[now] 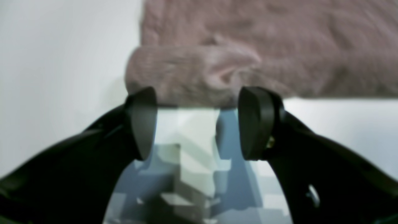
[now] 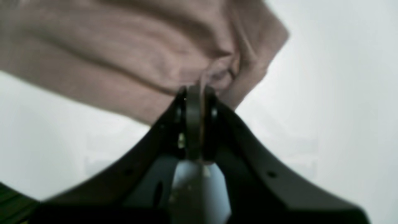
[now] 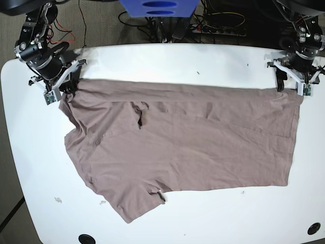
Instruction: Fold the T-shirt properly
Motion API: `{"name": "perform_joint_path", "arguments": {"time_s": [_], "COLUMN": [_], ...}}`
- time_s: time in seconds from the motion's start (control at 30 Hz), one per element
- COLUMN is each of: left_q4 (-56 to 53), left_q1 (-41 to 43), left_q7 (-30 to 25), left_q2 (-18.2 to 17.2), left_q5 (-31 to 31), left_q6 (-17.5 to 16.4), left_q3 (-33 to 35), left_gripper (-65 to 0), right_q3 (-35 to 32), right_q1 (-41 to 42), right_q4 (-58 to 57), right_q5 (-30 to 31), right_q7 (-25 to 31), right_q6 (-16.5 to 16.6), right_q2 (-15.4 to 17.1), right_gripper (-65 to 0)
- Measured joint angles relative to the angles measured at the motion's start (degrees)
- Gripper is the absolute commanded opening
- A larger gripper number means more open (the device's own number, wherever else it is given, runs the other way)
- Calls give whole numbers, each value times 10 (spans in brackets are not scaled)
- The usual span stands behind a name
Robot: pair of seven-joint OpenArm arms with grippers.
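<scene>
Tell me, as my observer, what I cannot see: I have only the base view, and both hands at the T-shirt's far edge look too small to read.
Observer: The right hand is shut, with a pinch of the T-shirt between its fingers.
Operator: And the left hand?
Observer: The left hand is open, its fingers apart, with no cloth between them.
Operator: Where is the cloth relative to it?
Observer: In the left wrist view, a folded edge of the T-shirt lies just beyond the fingertips, on the white table.
</scene>
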Motion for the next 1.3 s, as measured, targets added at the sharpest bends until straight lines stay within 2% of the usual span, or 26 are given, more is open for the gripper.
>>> {"name": "perform_joint_path", "arguments": {"time_s": [0.1,0.43,0.63,0.77,0.9,1.0,1.13,1.3], "left_q4": [-4,-14,-46,-82,-131,-153,-203,-230], "left_q1": [7,-2,-50,-100,-148,-165,-193,-223], "left_q7": [10,5,4,0,6,5,-34,-27], "left_q2": [1,-2,-5,-6,-5,-7,-10,-16], "left_q5": [5,-4,1,-7,-3,-4,-12,6], "left_q6": [5,-2,-19,-42,-32,-37,-40,-33], "left_q3": [-1,-11,-12,-16,-18,-18,-20,-17], "left_gripper": [-317,-322,-356,-298,-268,-261,-263,-268], "right_q3": [0,1,-2,-2,0,0,-1,-1], "right_q1": [-5,-8,-10,-6,-4,-2,-5,-7], "right_q4": [0,-3,-6,-6,-7,-7,-8,-8], "right_q5": [-1,-6,-8,-7,-9,-9,-9,-9], "right_q7": [1,-5,-7,-10,-14,-14,-18,-17], "right_q6": [-2,-4,-4,-2,-2,-2,-2,-2], "right_q2": [0,4,3,2,2,2,2,2], "right_gripper": [-648,-649,-650,-647,-647,-646,-644,-644]}}
